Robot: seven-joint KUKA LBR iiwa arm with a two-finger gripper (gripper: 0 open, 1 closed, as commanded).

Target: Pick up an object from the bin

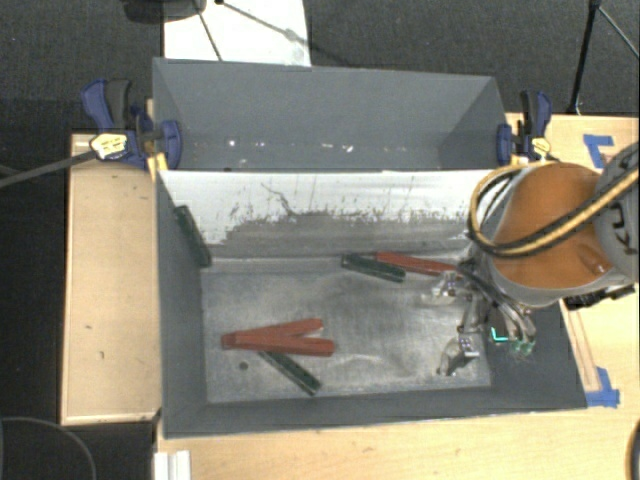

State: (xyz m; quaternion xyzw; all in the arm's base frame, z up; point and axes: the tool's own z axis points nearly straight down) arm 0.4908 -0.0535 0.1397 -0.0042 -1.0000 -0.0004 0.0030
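Grey bin [372, 313], red stick [420, 264] near gripper [460, 356]

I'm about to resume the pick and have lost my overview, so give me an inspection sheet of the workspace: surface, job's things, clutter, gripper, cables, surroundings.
Surface: bin floor is scuffed grey metal, mostly bare.
Job's things: red bars lie together at front left, with a dark green stick just in front of them; red rod and green rod lie together by the back wall; dark strip leans on the left wall.
Clutter: nothing seen.
Grippers: gripper is low at the bin's right, over bare floor, close to the red rod's right end.
Cables: cables loop round the orange wrist cover.
Surroundings: white sheet behind the bin.
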